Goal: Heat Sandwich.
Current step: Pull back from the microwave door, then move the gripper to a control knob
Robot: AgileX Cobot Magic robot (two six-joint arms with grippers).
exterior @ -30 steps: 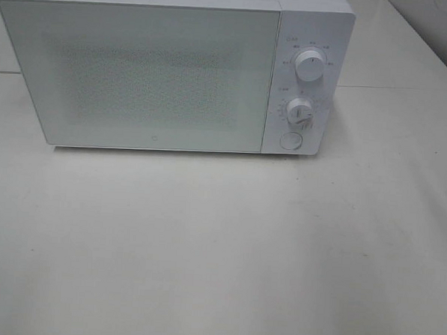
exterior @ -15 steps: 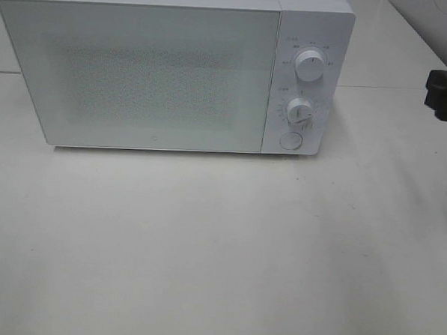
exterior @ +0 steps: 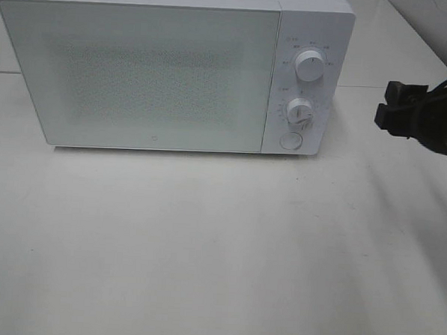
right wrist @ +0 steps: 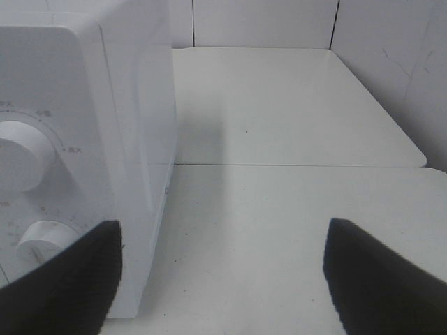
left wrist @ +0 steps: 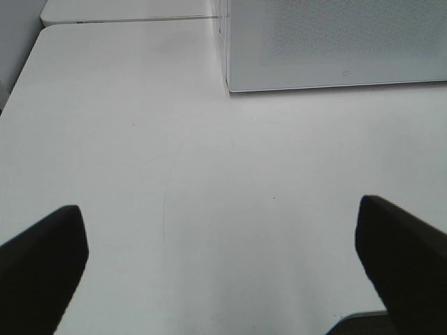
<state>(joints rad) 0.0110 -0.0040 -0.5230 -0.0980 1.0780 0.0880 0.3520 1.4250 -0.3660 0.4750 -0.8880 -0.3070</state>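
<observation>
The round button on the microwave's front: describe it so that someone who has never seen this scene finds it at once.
A white microwave stands on the white table, with its control panel at the right end of its front. Down that panel run an upper knob, a lower knob and, lowest, the button. Unlike both knobs, it is flat and has no pointer line.

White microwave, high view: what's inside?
Cannot tell. The door of the boxy white microwave is shut, and its speckled frosted panel hides the cavity. No sandwich shows in any view.
</observation>
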